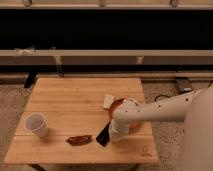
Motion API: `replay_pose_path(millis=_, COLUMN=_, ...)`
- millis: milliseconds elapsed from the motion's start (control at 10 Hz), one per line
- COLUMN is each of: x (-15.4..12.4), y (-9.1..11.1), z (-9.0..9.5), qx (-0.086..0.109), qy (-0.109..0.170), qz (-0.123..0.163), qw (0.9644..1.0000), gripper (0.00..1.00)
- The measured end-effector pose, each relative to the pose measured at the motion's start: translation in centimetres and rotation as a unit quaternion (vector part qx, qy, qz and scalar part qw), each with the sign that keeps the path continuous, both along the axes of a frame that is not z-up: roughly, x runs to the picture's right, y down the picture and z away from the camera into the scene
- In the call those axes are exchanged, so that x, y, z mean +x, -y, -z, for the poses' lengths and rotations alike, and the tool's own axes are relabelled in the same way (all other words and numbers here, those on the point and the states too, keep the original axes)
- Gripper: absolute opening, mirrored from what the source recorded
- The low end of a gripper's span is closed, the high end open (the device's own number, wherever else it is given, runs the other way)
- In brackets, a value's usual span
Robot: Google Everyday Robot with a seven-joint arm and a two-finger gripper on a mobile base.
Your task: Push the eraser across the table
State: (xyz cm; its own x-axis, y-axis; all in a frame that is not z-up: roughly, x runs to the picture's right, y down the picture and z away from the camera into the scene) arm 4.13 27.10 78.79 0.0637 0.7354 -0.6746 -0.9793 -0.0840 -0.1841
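Note:
The eraser, a small flat black block, is tilted over the light wooden table, near the front edge and right of centre. My gripper hangs at the end of the white arm that reaches in from the right. It is shut on the eraser's right side, low over the tabletop. The eraser is held in it.
A reddish-brown oblong item lies just left of the eraser. A white cup stands at the front left. A small white block and a round brown object partly under the arm lie behind the gripper.

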Motion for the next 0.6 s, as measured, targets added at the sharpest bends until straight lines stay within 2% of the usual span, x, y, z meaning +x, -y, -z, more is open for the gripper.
replay_pose_path(millis=600, x=-3.2, y=2.7, z=-1.0, qx=0.018, qy=0.023, qz=0.011, qw=0.9995, gripper=0.0)
